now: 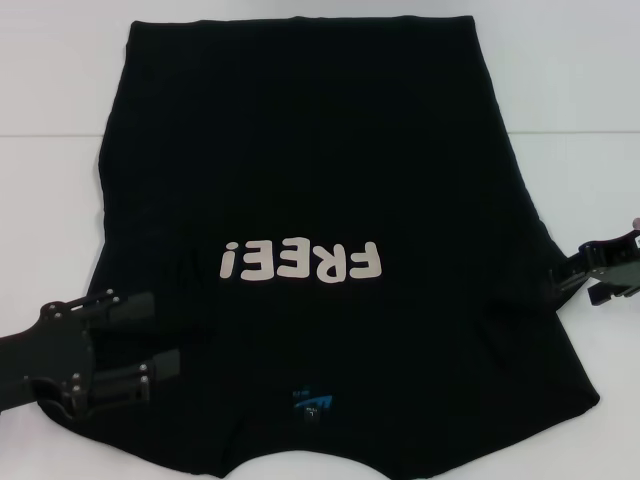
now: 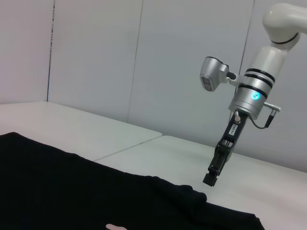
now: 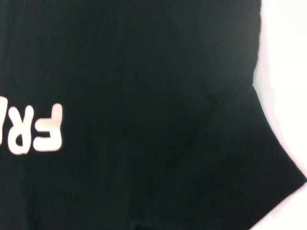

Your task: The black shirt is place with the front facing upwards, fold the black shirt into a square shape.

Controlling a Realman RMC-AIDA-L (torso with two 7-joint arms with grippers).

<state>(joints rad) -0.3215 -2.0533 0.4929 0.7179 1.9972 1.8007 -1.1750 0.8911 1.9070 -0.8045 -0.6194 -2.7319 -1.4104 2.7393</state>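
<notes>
The black shirt [image 1: 320, 170] lies flat on the white table, front up, with its collar toward me. Its cream "FREE!" lettering [image 1: 300, 262] reads upside down, and the small blue neck label [image 1: 310, 400] sits near the front edge. My left gripper [image 1: 165, 335] is open and empty, well above the shirt's left shoulder area. My right gripper [image 1: 560, 280] is at the shirt's right edge by the sleeve. In the left wrist view it [image 2: 210, 178] hangs just above the shirt's edge [image 2: 192, 196]. The right wrist view shows the shirt [image 3: 144, 72] and part of the lettering [image 3: 38, 128].
The white table [image 1: 50, 80] shows on both sides of the shirt and beyond its hem, with a seam line across it. Pale wall panels [image 2: 96, 57] stand behind the table.
</notes>
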